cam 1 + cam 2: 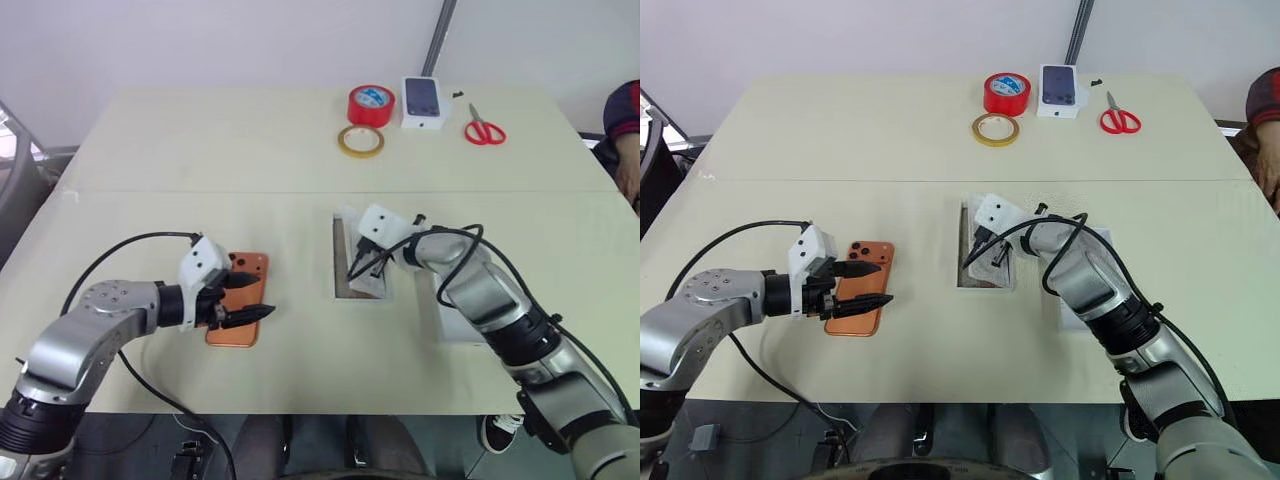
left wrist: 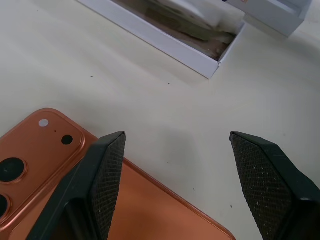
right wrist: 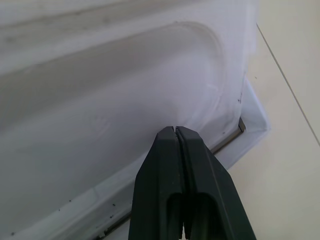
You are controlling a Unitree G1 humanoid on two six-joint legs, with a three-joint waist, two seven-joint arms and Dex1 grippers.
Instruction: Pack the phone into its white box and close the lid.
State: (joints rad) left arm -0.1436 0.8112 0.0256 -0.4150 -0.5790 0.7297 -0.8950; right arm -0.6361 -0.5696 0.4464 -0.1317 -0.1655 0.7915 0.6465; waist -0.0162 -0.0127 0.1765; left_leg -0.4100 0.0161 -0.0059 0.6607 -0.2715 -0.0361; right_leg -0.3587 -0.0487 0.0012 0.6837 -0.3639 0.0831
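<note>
Left gripper (image 1: 245,298) hangs low over the table (image 1: 200,160), fingers spread wide, gripping nothing. The phone (image 1: 240,310) lies flat, back up, right under it; camera cluster on the far side of the fingers. In the left wrist view one finger (image 2: 107,175) sits over the phone's orange back, the other finger is over bare table just beside the phone's edge. Cannot tell if either finger touches the phone.

Right of that gripper, a stretch of bare table, then the lid (image 1: 340,262), lying open side up, brownish inside. A thin white moulded insert (image 3: 115,100) lies in it.

Right gripper (image 1: 355,270) is over the lid, fingers pressed together, pointing down and toward the robot's left. In the right wrist view the closed tips sit at the insert's near edge, close to a corner of the lid. Whether they pinch the insert cannot be told.

The white box (image 1: 452,328) lies just right of that gripper, mostly hidden under the right forearm.

Far beyond the right gripper, at the table's back edge: yellow tape ring (image 1: 360,141), red tape roll (image 1: 371,105), a white box printed with a dark phone (image 1: 424,102), red scissors (image 1: 484,129). A person's sleeve (image 1: 625,115) shows at the far right edge.
</note>
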